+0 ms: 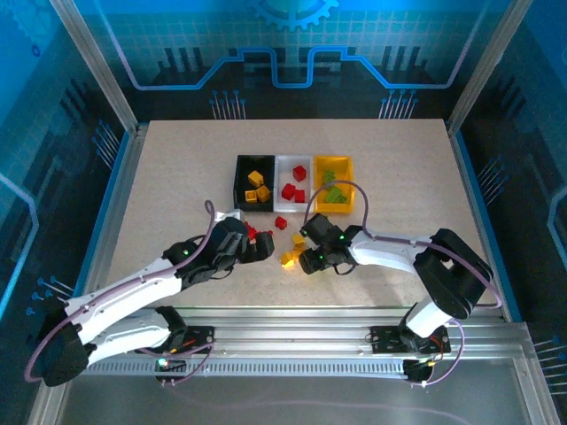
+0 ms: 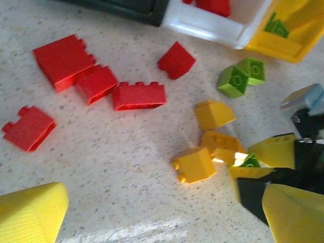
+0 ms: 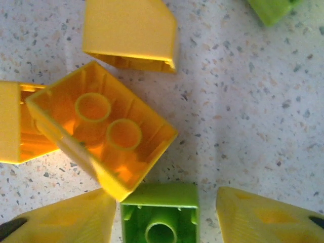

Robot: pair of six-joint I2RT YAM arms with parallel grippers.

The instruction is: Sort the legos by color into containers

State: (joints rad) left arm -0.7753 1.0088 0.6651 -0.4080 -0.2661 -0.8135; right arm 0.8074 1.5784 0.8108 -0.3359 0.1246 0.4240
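Cream with fine dark speckles, the surface (image 1: 177, 177) lies inside a booth lit blue. The booth's walls (image 1: 292, 53) are printed with a circuit pattern and held by bare metal posts (image 1: 97, 66).

Three small open-topped plastic bins stand close in a row towards the middle: a black bin (image 1: 241, 181), a white bin (image 1: 285, 173) and a yellow-orange bin (image 1: 345, 168). From the top view the black bin holds three yellow bricks (image 1: 255, 177) and the white bin three red bricks (image 1: 300, 172). The yellow-orange bin holds a clump of lime green bricks (image 1: 330, 177) too tight to count.

More small plastic bricks lie loose on the surface in front of the bins. The left wrist view shows five loose red bricks (image 2: 139, 95) and three loose yellow bricks (image 2: 195, 164) bunched together. It also shows three loose green ones: a pair of lime green bricks (image 2: 234, 80) side by side just before the yellow-orange bin, and one more apart from them.

The left claw (image 2: 162, 223) hangs near the loose red bricks, its yellow fingers wide apart with nothing between them. The right claw (image 3: 167, 223) sits low at the yellow bunch, its fingers apart on either side of the single lime green brick (image 3: 161, 212). One finger is against the brick or nearly so, while a strip of surface shows between the brick and the other finger.
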